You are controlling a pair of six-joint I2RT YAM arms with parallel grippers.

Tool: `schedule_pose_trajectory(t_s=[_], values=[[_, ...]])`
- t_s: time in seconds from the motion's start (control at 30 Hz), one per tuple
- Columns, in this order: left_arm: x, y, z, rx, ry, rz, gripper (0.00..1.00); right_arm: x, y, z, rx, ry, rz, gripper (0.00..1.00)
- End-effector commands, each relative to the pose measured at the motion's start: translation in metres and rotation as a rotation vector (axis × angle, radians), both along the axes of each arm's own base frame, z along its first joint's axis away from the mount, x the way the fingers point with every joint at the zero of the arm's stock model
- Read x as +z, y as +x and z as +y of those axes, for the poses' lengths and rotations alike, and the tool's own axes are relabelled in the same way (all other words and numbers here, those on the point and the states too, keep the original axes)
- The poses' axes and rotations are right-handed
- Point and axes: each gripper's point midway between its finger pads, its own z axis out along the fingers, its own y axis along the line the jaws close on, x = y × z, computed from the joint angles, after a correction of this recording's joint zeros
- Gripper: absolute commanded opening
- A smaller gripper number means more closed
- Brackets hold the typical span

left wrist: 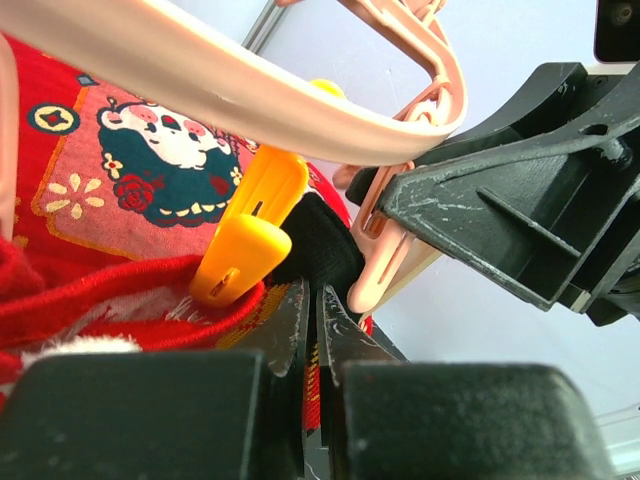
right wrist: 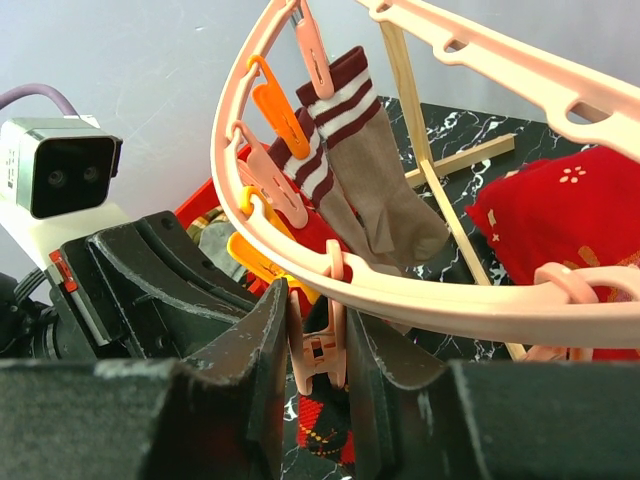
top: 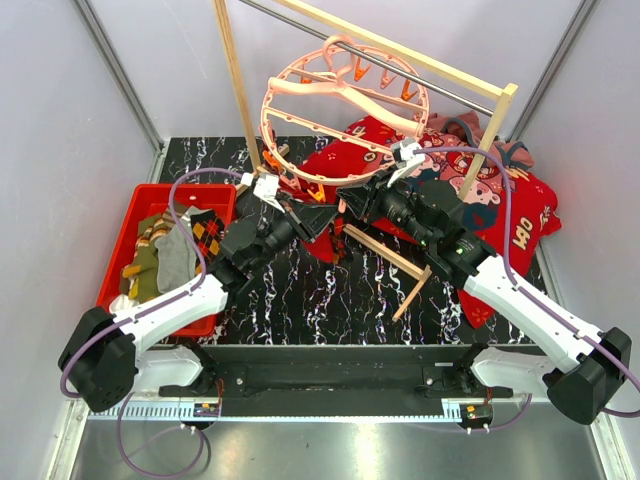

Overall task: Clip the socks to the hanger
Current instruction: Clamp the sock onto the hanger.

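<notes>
Right wrist view: the argyle sock (right wrist: 322, 432) runs off the bottom edge, and the right gripper (right wrist: 316, 312) hides the sides of the pink clip (right wrist: 318, 358) from you. Left wrist view: the blurred fingers of the left gripper (left wrist: 312, 300) show you only a sliver of that sock.

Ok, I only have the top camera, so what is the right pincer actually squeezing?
Observer: The right pincer is shut on a small pink plastic clip on the round salmon-pink plastic ring hanger.
Operator: Where's the sock?
Observer: The dark argyle fabric sock shows just below that clip, pinched by the shut left pincer.
Operator: Anything hung already?
Observer: Grey-taupe fabric socks with maroon-and-white striped cuffs hang from clips on the ring.
</notes>
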Motion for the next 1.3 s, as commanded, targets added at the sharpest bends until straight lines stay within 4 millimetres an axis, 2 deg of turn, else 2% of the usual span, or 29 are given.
schedule_pose_trajectory(t_s=[0.0, 0.47, 0.67, 0.8, 0.83, 0.93, 1.07, 1.1, 1.27], values=[[0.049, -0.003, 0.001, -0.012, -0.098, -0.106, 0.00, 0.011, -0.004, 0.004, 0.033, 0.032, -0.033, 0.07], [0.068, -0.011, 0.012, 0.003, -0.135, -0.141, 0.00, 0.008, -0.004, 0.002, 0.031, 0.016, -0.038, 0.08], [0.070, -0.013, 0.009, -0.010, -0.133, -0.145, 0.00, 0.008, -0.005, 0.003, 0.039, 0.016, -0.038, 0.14], [0.066, -0.011, 0.008, -0.013, -0.125, -0.138, 0.00, 0.012, -0.007, 0.003, 0.047, 0.022, -0.047, 0.30], [0.066, -0.011, 0.007, -0.013, -0.125, -0.138, 0.00, 0.013, -0.009, 0.003, 0.051, 0.023, -0.048, 0.40], [0.061, -0.007, 0.007, -0.002, -0.101, -0.133, 0.00, 0.017, -0.012, 0.002, 0.056, 0.027, -0.053, 0.57], [0.049, 0.000, 0.012, 0.048, -0.045, -0.123, 0.01, 0.019, -0.019, -0.004, 0.064, 0.000, -0.059, 0.70], [0.040, 0.005, 0.016, 0.068, -0.020, -0.107, 0.01, 0.022, -0.022, -0.007, 0.064, -0.003, -0.064, 0.73], [0.036, 0.013, 0.033, 0.123, 0.007, -0.098, 0.02, 0.016, -0.042, -0.015, 0.112, -0.087, -0.044, 0.76]])
